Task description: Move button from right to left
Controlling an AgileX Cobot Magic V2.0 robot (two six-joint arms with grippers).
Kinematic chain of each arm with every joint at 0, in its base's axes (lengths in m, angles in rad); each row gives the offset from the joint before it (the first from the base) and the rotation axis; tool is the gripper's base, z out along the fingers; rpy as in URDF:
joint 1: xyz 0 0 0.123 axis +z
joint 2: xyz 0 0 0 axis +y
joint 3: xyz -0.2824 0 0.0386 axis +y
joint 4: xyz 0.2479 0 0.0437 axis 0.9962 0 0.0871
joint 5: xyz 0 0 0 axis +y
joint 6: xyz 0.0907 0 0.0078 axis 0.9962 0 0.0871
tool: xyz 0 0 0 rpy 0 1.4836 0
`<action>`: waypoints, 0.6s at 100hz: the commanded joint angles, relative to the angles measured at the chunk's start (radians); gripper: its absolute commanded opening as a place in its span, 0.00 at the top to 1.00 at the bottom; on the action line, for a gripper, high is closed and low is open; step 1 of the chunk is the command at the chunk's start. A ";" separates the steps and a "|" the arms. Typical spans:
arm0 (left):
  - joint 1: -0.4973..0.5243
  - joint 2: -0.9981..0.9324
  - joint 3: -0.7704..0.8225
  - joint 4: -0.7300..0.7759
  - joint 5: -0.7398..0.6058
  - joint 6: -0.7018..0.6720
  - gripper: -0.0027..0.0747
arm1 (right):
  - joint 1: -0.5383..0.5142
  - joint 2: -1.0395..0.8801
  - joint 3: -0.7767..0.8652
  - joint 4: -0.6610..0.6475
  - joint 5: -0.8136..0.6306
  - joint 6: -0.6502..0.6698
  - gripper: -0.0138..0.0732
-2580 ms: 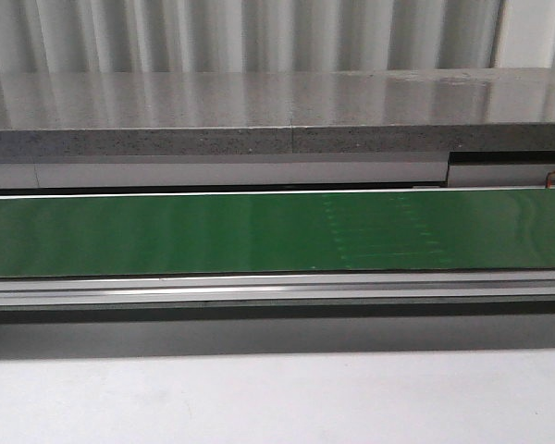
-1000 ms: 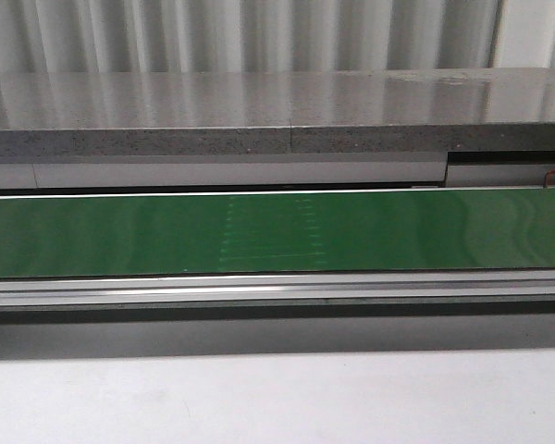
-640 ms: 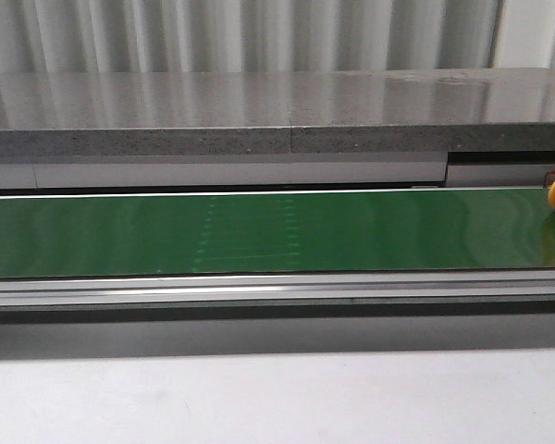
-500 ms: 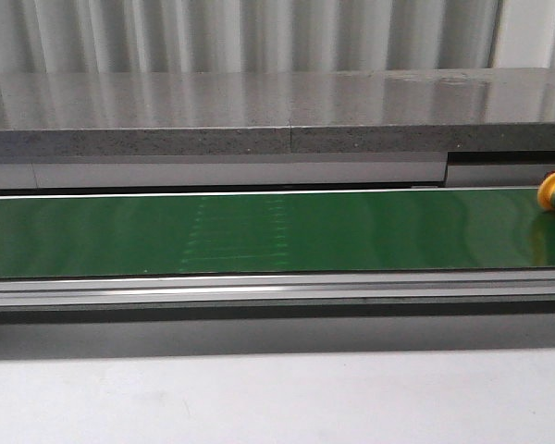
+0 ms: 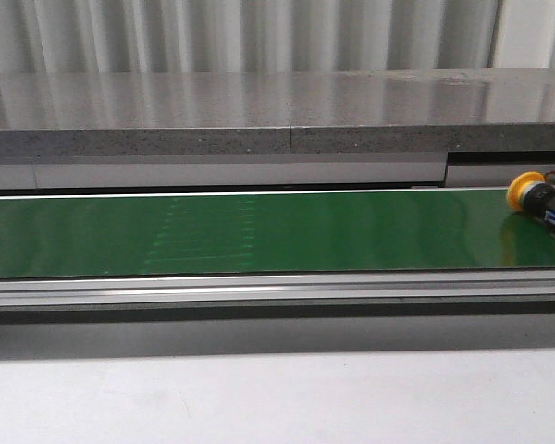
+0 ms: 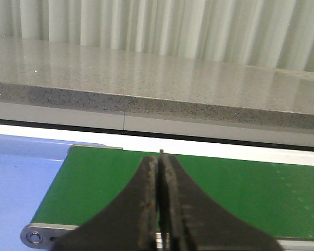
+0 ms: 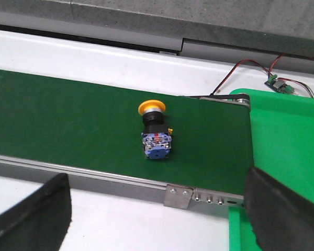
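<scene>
The button [image 5: 540, 207] lies on its side on the green belt [image 5: 259, 231] at the far right of the front view, yellow cap toward the far side. In the right wrist view the button [image 7: 154, 130] lies ahead of my right gripper [image 7: 157, 209], which is open with its black fingers [image 7: 31, 217] wide apart over the belt's near rail. My left gripper [image 6: 160, 198] is shut and empty, held over the left end of the belt [image 6: 251, 193]. Neither gripper shows in the front view.
A grey stone counter [image 5: 259, 111] runs behind the belt. A metal rail [image 5: 259, 289] borders the belt's near side, with white table [image 5: 259, 398] in front. A bright green surface [image 7: 288, 141] and wired circuit board [image 7: 280, 83] lie past the belt's right end. A blue surface [image 6: 15, 178] lies past its left end.
The button has come into view at the right edge and travelled left along the belt. The faint marks on the belt have also shifted left.
</scene>
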 commanded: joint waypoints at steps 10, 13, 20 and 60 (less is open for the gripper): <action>0.002 -0.035 0.023 -0.006 -0.079 -0.006 0.99 | 0.000 -0.007 -0.024 0.008 -0.073 -0.009 0.25; 0.002 -0.035 0.023 -0.006 -0.079 -0.006 0.99 | 0.000 -0.007 -0.024 0.008 -0.074 -0.009 0.30; 0.002 -0.035 0.023 -0.006 -0.079 -0.006 0.99 | 0.000 -0.007 -0.024 0.008 -0.074 -0.009 0.46; 0.002 -0.035 0.013 0.016 -0.160 0.003 0.99 | 0.000 -0.007 -0.024 0.008 -0.073 -0.009 0.92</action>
